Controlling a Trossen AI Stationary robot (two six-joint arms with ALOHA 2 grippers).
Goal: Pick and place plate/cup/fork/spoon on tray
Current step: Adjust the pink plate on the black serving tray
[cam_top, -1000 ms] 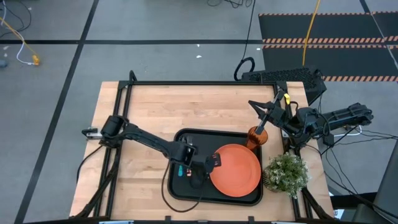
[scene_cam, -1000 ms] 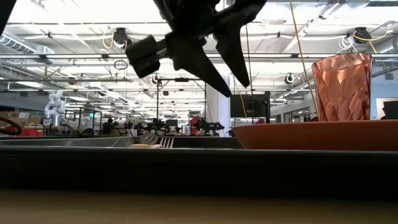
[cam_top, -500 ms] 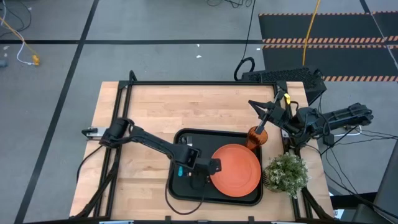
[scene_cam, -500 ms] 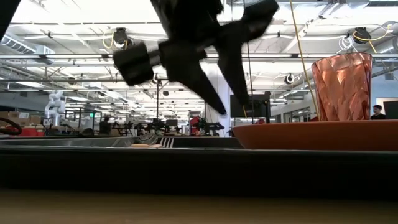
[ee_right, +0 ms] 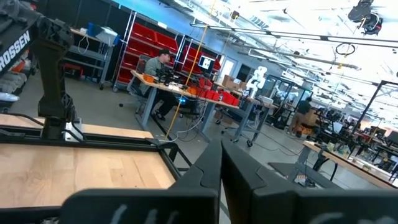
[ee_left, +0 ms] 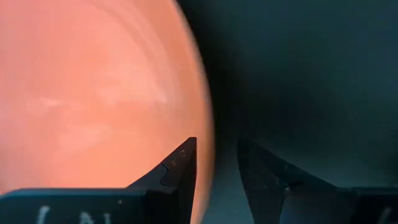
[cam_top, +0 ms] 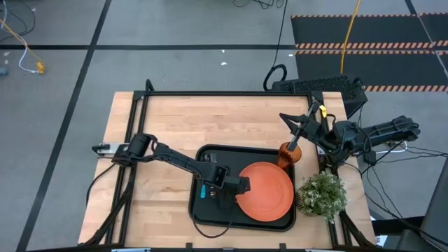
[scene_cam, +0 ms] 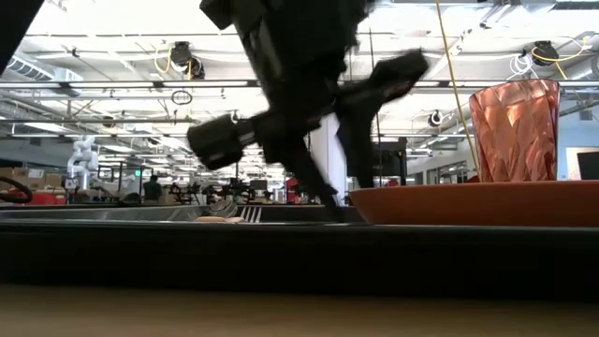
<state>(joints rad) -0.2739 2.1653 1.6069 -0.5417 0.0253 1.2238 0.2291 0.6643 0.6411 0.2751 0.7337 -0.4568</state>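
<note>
Counter point(cam_top: 175, 126): a pale wooden top is seen from above, framed by a black rail, with both arms mounted at its sides.
Tray point(cam_top: 210, 213): the black tray is set on the near half of the counter; its raised rim fills the foreground of the low view.
Plate point(cam_top: 266, 190): already placed on the right part of the tray, lying flat.
Plant point(cam_top: 322, 194): a small green potted plant is stood just beside the tray's right end, off the task; it crowds that side but blocks nothing at present.
Cup point(cam_top: 287, 152): stood upright at the tray's far right corner, close to the plate's rim; judged placed, though its base is hidden.
Fork point(scene_cam: 229, 216): tines and tan handle are made out lying low inside the tray, in the low view; the tines also show in the high view.
Spoon point(cam_top: 204, 190): only a short blue streak is seen on the tray, beside the left wrist; judged to be its handle, the rest hidden.
Left gripper point(ee_left: 214, 171): lowered over the tray at the plate's left edge, jaws partly spread, one finger over the plate, the other over bare tray; nothing is seen pinched.
Right gripper point(ee_right: 222, 168): parked raised behind the cup, jaws pressed together and empty.
Progress: judged nearly finished; the spoon's final resting cannot be confirmed.
</note>
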